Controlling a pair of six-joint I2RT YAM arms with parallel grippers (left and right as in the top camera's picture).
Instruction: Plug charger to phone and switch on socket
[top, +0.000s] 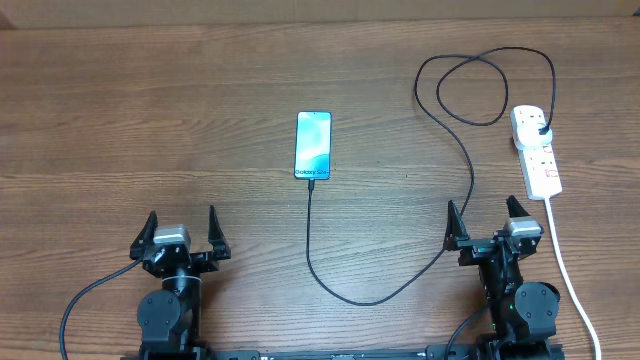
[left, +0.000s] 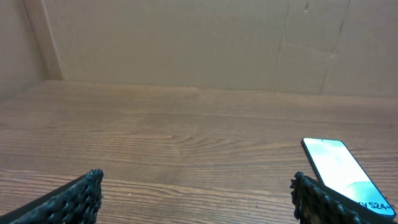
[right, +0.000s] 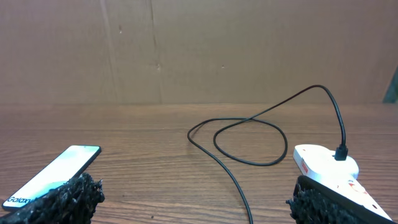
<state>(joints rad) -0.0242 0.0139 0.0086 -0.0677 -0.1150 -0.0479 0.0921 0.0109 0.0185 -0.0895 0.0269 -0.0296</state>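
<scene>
The phone (top: 313, 144) lies flat in the middle of the table, blue screen lit; it also shows in the left wrist view (left: 339, 167) and the right wrist view (right: 53, 172). The black charger cable (top: 452, 128) has its tip at the phone's near edge, curves down toward the front of the table, loops at the back right and ends in a black plug seated in the white socket strip (top: 536, 150). The cable (right: 239, 140) and the strip (right: 329, 167) show in the right wrist view. My left gripper (top: 181, 232) and right gripper (top: 486, 219) are open and empty near the front edge.
The strip's thick white cord (top: 565, 266) runs down past the right arm to the front right corner. A cardboard wall (left: 199, 43) stands behind the table.
</scene>
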